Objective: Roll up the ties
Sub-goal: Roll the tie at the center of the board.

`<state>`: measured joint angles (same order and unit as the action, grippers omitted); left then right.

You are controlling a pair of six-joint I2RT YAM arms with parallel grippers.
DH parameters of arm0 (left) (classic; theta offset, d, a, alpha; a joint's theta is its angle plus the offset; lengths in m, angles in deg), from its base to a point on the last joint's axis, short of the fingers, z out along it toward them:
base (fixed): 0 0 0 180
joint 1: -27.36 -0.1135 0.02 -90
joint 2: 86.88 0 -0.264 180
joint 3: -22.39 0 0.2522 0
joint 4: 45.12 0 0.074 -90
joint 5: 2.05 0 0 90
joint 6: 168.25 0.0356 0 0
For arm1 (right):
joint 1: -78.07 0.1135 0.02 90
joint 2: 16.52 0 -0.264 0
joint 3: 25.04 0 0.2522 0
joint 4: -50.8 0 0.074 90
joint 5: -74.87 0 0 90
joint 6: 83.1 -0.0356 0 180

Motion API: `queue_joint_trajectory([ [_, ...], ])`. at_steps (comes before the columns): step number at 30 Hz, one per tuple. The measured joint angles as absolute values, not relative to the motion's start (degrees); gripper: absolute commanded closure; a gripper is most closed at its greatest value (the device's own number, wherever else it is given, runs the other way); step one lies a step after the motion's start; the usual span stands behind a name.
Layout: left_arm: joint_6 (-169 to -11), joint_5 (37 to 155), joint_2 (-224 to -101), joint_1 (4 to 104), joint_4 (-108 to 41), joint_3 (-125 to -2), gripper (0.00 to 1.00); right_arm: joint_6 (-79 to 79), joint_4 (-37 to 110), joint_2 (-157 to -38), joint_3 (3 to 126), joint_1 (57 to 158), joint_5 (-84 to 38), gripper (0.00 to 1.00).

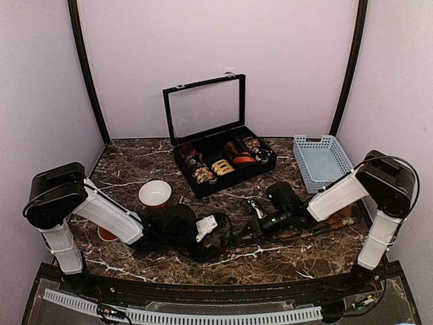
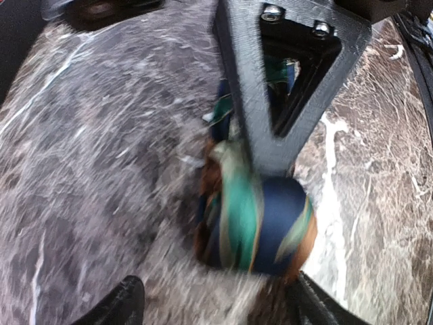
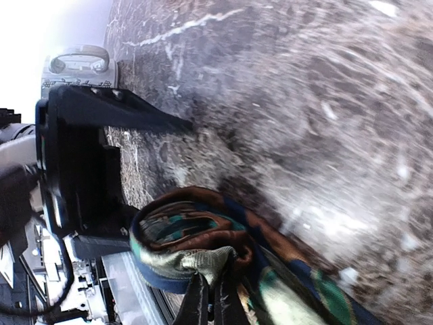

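- Left end effector (image 2: 215,308): released. The two black fingertips (image 2: 125,305) stand wide apart at the lower edge of the left wrist view and clamp nothing.
- Right end effector (image 3: 211,305): clenched on fabric of the green, navy and brown patterned fabric necktie (image 2: 260,227). Its thin dark fingers pinch the cloth at the lower edge of the right wrist view.
- Necktie location: it lies on the dark brown, white-veined marble surface (image 1: 135,169), near the front centre between the two arms. Part of it is wound into a thick coil just ahead of the left fingertips.
- Obstruction: in the left wrist view, a black triangular finger frame with two screws covers the top of the coil. In the top view, both arm heads and dark cables hide most of the necktie.
- Both wrist views are blurred, so the fine pattern cannot be read.
- Black rectangular display case (image 1: 233,177): it stands behind the work area with its clear hinged lid (image 1: 205,108) upright. Its compartments hold rolled fabric coils, among them a cream-and-brown one (image 1: 222,167) and a red-orange one (image 1: 243,160).
- Light blue perforated plastic basket (image 1: 323,162): right of the case, apart from it.
- White round bowl (image 1: 155,193): left of the case, just behind the left forearm.
- Orange round item (image 1: 105,234): partly hidden under the left arm, and its type cannot be determined.
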<state>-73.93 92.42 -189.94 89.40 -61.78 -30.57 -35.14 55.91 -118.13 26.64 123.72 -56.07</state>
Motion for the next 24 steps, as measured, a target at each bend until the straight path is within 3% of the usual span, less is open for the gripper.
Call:
queue_joint_trajectory([
  [1,-73.9,91.7,-189.2,89.4,-63.4,-29.2,0.16,-35.2,56.2,-118.1,26.2,123.3,-56.3,1.00],
  [2,-73.9,90.9,-188.4,89.4,-65.4,-27.7,0.03,-35.1,56.5,-118.1,25.7,122.9,-56.5,1.00],
  [3,-73.8,90.1,-187.5,89.4,-68.2,-26.0,0.01,-35.2,56.7,-118.1,25.3,122.5,-56.6,1.00],
  [9,-75.8,85.7,-184.4,89.6,-87.6,-16.9,0.01,-34.9,57.2,-118.3,23.2,120.7,-57.6,1.00],
  [14,-75.5,88.0,-188.1,89.6,-95.7,-17.8,0.01,-34.7,58.3,-118.6,22.8,120.4,-58.0,1.00],
  [24,-73.7,94.6,-203.8,90.4,-102.4,-26.2,0.21,-35.4,61.2,-119.2,21.8,120.1,-58.6,1.00],
])
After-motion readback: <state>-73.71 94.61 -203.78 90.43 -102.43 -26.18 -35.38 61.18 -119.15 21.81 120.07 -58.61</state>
